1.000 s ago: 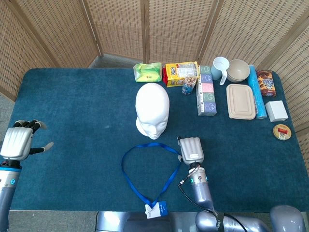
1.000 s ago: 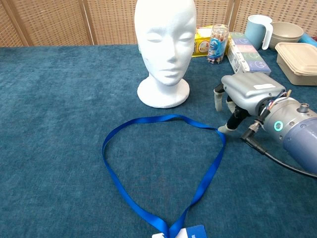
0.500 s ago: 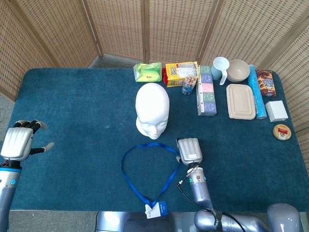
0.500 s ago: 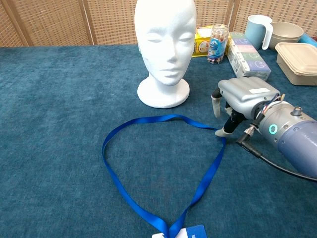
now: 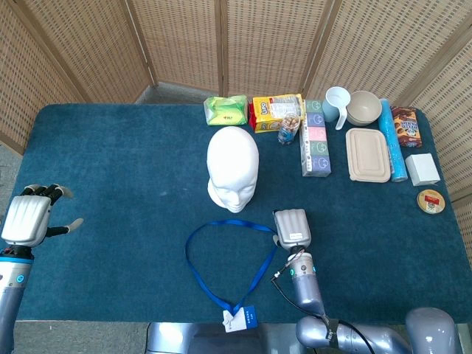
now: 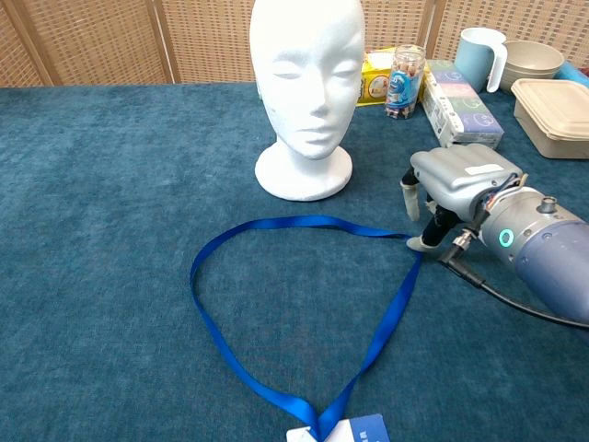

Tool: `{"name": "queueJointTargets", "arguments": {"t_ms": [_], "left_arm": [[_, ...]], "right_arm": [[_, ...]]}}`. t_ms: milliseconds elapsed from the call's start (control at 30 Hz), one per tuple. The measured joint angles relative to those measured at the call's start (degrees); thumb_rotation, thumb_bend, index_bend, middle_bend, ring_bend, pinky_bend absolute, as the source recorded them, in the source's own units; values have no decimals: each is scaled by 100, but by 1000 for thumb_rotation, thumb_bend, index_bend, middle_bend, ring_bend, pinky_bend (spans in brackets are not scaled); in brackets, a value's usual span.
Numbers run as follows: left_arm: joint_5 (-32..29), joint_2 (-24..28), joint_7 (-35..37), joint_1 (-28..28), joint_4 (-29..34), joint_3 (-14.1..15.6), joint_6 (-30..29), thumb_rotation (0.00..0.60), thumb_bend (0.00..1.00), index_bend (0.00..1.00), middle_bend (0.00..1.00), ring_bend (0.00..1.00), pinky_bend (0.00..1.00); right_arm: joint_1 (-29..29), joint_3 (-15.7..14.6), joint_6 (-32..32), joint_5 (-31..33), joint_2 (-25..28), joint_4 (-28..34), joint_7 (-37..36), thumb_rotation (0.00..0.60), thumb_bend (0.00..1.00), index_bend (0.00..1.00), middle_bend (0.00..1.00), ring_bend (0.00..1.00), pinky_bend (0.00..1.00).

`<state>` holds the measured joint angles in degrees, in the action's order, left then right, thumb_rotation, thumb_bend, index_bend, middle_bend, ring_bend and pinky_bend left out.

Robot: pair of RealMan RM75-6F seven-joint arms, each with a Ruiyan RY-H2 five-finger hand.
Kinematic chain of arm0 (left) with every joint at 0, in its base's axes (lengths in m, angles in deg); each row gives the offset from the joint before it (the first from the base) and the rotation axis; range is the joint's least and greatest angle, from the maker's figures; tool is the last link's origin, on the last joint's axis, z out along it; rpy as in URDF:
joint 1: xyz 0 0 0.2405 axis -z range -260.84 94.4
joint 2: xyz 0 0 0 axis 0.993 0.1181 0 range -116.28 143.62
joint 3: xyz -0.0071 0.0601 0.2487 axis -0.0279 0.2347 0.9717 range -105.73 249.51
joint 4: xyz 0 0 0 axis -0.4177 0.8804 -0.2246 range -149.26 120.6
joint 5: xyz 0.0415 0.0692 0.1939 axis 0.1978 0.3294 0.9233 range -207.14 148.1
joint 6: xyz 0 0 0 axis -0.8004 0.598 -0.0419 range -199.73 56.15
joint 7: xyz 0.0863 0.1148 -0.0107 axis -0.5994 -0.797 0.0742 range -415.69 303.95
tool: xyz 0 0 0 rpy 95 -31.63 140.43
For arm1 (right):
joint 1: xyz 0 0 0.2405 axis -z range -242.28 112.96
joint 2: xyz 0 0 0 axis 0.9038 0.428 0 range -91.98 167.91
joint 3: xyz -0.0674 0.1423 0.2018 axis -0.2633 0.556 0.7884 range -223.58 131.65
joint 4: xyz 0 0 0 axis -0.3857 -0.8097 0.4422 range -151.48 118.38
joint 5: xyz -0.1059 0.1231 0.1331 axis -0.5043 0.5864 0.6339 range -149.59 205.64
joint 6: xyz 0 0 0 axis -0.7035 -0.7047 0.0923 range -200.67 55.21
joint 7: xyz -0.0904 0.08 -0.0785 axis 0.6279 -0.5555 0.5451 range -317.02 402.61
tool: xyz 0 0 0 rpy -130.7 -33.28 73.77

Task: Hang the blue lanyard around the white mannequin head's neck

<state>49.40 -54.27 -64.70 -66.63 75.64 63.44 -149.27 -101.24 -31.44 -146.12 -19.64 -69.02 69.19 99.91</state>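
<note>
- The blue lanyard [image 6: 304, 313] lies flat on the surface [image 5: 133, 169] in an open loop, on the near side of the white mannequin head [image 5: 233, 168]. None of it is lifted yet.
- The card end of the lanyard sits at the near edge of the surface; the far side of the loop stops just short of the head's base.
- The mannequin head stands upright, its face turned toward me and its neck bare. Nothing hangs on it.
- My right hand [image 6: 457, 189] is down at the right corner of the loop, palm down, fingertips [image 6: 417, 242] touching or almost touching the strap. I cannot tell whether it has pinched the strap.
- My left hand [image 5: 28, 218] is well off to the left, fingers spread, holding nothing.
- By my judgement the task has barely begun: gripping, lifting the loop, and lowering it over the head all remain.
</note>
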Motion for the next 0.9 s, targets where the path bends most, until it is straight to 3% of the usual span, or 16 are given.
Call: {"name": "queueJointTargets", "arguments": {"t_ms": [900], "left_arm": [[21,-63,117,23,-118,62,11,487,117,416,421,422,298]], "right_arm": [[-205,-102,16,287,-18,-179,178,545,355,536,911,1000,1000]]}}
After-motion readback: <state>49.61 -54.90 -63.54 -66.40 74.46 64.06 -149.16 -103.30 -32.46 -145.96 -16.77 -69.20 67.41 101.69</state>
